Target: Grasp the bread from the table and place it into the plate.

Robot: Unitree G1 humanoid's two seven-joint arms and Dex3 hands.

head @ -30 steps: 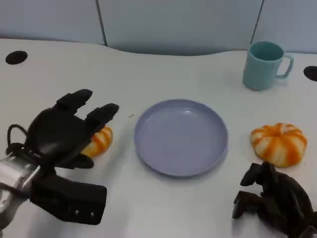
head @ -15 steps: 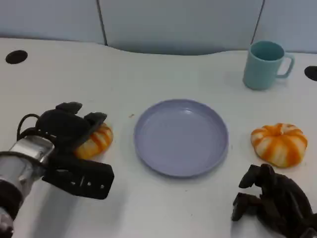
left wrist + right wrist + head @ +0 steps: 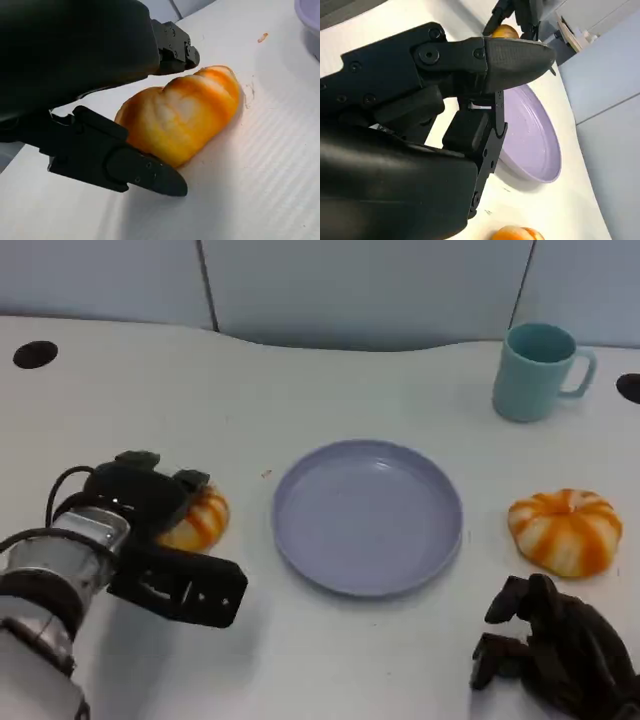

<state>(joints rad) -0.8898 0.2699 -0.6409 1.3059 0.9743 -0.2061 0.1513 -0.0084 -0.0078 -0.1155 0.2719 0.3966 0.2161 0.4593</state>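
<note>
Around the bread (image 3: pixel 182 117), left of the plate (image 3: pixel 367 515) on the table (image 3: pixel 300 380), left hand (image 3: pixel 140 502) fingers (image 3: pixel 145 172) bracket both sides; full clench not confirmed. Bread judged light, soft, glazed: take across the middle, gentle squeeze. Open table between bread and low plate rim. Right hand (image 3: pixel 555 650) curled, holding nothing, near second bread (image 3: pixel 565 528); mug (image 3: pixel 538 370) well apart.

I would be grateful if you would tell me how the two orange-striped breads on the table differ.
The bread left of the plate is elongated, while the bread right of the plate is round and pumpkin-shaped. The left bread lies under the left hand, whose fingers flank it; the right bread lies free, the right hand resting apart from it. Both sit on the table beside the purple plate.
</note>
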